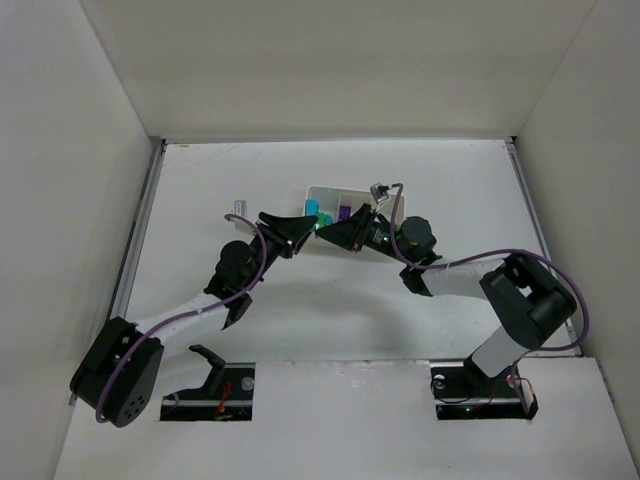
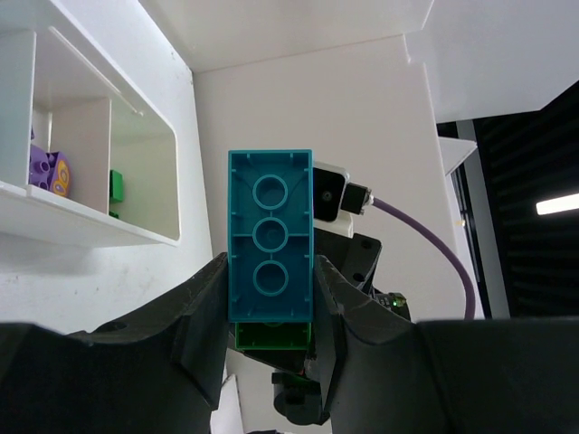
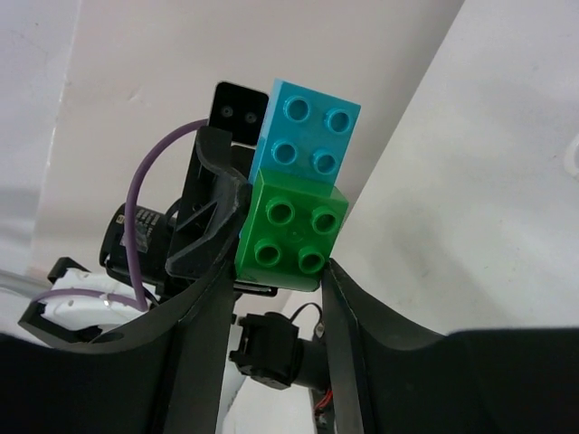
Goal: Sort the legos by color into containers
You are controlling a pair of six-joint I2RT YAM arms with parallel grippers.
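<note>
My left gripper (image 2: 270, 289) is shut on the long sides of a teal brick (image 2: 270, 235), whose hollow underside faces the left wrist camera. A green brick (image 2: 271, 336) is stuck to its near end. In the right wrist view the same pair shows stud side up, the green brick (image 3: 289, 231) below the cyan one (image 3: 308, 131). My right gripper (image 3: 280, 264) has both fingers against the green brick's sides. The two grippers meet nose to nose, left gripper (image 1: 308, 232) and right gripper (image 1: 328, 236), just in front of the white tray (image 1: 325, 188).
The tray's compartments (image 2: 90, 231) open at the left of the left wrist view. A purple brick (image 2: 47, 172) lies in one and a green brick (image 2: 116, 185) in another. White walls enclose the table on three sides. A small grey piece (image 1: 238, 207) lies left of the tray.
</note>
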